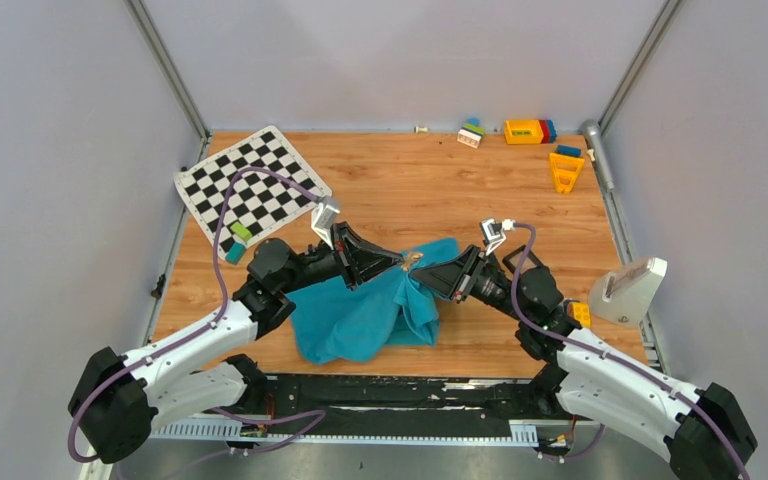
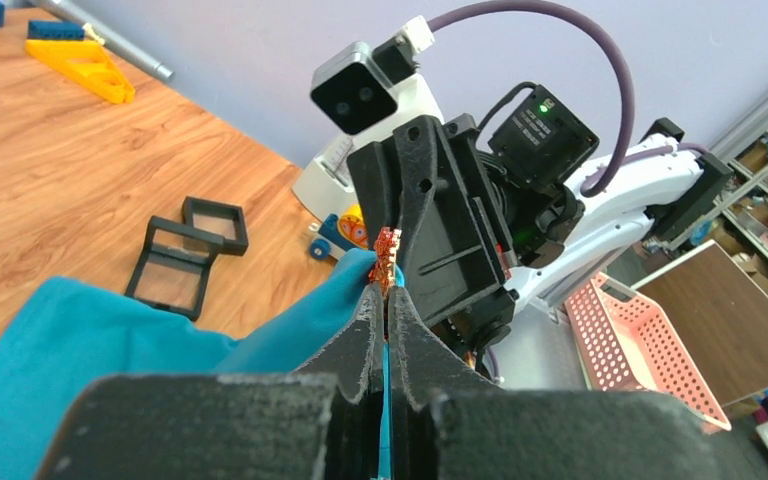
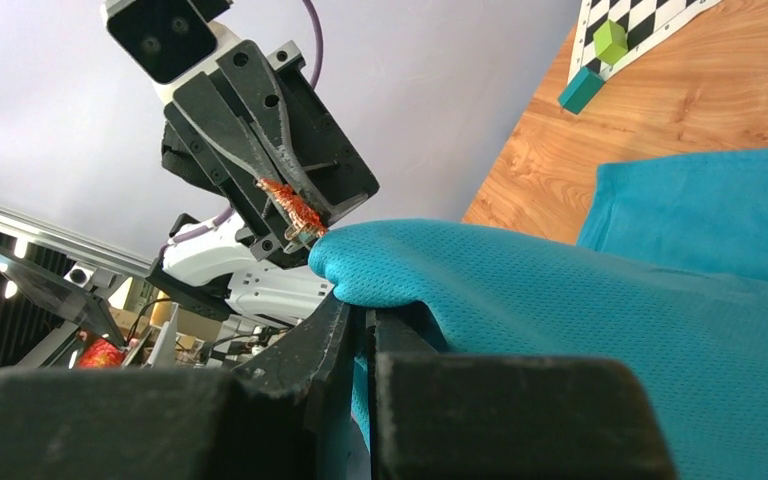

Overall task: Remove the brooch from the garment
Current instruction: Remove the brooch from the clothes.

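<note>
The small orange-red metal brooch [image 2: 388, 255] stands right at the tips of the left fingers [image 2: 385, 300]. Its long axis runs on in line with them, pointing away toward the right arm's black gripper body. Those left fingers are clenched, with a thin strip of the teal-blue soft fabric shirt [image 2: 80, 370] showing between them. I cannot tell whether they also pinch the brooch's lower end.

The right fingers [image 3: 363, 325] are pressed together on a raised fold of the same shirt. From them the brooch lies up and beyond the fold's rounded edge, near but not touching, slanted along the left arm's fingertips.

From above, the brooch sits between the two arms, nearer the left one, held up off the wooden tabletop [image 1: 430, 190] while the rest of the shirt hangs down and lies spread on the wood below.

The coming move seems to turn on this opposition. With each arm gripping on its own side of the pin, drawing them apart along the brooch's axis should slide it out, provided the left grip is truly on the brooch.
</note>
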You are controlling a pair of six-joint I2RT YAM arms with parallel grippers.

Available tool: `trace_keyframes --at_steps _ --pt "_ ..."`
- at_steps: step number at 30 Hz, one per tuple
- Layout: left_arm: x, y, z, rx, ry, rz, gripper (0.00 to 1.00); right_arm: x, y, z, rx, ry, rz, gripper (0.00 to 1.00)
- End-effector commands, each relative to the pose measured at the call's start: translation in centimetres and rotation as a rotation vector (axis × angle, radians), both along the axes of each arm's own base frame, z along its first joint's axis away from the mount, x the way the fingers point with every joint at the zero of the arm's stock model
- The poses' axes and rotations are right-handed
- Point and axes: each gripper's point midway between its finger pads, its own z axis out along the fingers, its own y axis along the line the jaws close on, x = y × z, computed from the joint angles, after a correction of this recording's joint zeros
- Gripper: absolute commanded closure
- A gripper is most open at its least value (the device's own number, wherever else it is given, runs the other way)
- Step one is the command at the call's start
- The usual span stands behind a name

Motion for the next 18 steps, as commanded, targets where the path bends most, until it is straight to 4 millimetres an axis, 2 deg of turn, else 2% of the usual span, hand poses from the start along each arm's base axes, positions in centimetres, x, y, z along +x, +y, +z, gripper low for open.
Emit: trace_keyframes --at_steps 1,6,11,13,14,16,18 --pt "-3.5 -0.9 0.4 0.019 -0.072 -0.169 1.0 -0.1 0.5 3.1 0.036 -0.041 0.026 1.0" --pt "-3.9 -0.8 -0.3 0.07 -0.079 -0.187 1.0 -0.4 0.6 3.1 0.023 -0.037 0.037 1.0" --pt "-3.3 -0.4 -2.1 0.139 -0.039 -0.139 1.0 -0.4 0.3 3.4 0.012 -0.069 0.023 1.0" --pt "-2.6 -0.2 -2.7 0.168 -0.005 -0.091 0.79 -0.3 0.2 3.2 -0.015 -0.079 0.015 1.0" --pt "-2.1 0.1 -3.3 0.193 0.022 -0.053 0.59 -0.3 0.2 3.1 -0.031 -0.082 0.011 1.0" --pt "-1.4 0.5 -3.5 0.216 0.044 -0.003 0.39 -0.2 0.1 2.7 -0.069 -0.081 0.002 1.0" --pt "-1.2 0.8 -3.2 0.213 0.049 0.026 0.31 -0.2 0.0 2.5 -0.099 -0.086 -0.002 1.0"
